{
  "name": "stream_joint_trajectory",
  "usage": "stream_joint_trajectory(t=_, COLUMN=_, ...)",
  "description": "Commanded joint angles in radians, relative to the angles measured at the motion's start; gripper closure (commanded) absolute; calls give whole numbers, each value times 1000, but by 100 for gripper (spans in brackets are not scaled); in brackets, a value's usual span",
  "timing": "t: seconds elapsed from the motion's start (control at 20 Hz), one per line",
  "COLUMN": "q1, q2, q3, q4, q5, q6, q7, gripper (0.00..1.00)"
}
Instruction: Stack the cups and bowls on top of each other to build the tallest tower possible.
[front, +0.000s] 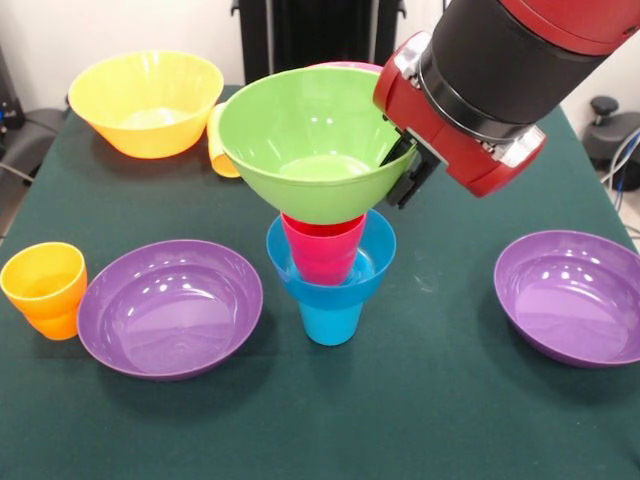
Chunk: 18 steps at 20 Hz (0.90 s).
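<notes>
Already stacked mid-table: blue cup (331, 322), blue bowl (372, 262), red cup (324, 247); green bowl (305, 140) still being placed, with gripper (403, 170) at its rim, jaws closed on it; left unstacked: orange cup (45, 288), two purple bowls (168, 306), orange-yellow bowl (146, 102).

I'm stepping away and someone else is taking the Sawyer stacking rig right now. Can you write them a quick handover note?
Gripper: at the lime green bowl's rim, one black finger shows; shut on the bowl.
Done: tower of blue cup, small blue bowl, red cup; lime green bowl still being placed.
Left: orange cup, two purple bowls, orange-yellow bowl. A yellow cup lies tipped behind the tower.
</notes>
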Motion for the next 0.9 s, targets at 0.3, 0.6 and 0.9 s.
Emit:
stream_joint_trajectory(t=0.3, q1=-25, q2=20, q3=104, q4=-5, q5=-67, q6=-27, q7=-323, gripper=100)
stream_joint_trajectory(t=0.6, q1=-24, q2=17, q3=108, q4=1, q5=-70, q6=-40, q7=-323, gripper=100)
stream_joint_trajectory(t=0.9, q1=-30, q2=24, q3=109, q4=-15, q5=-69, q6=-61, q7=-331, gripper=100)
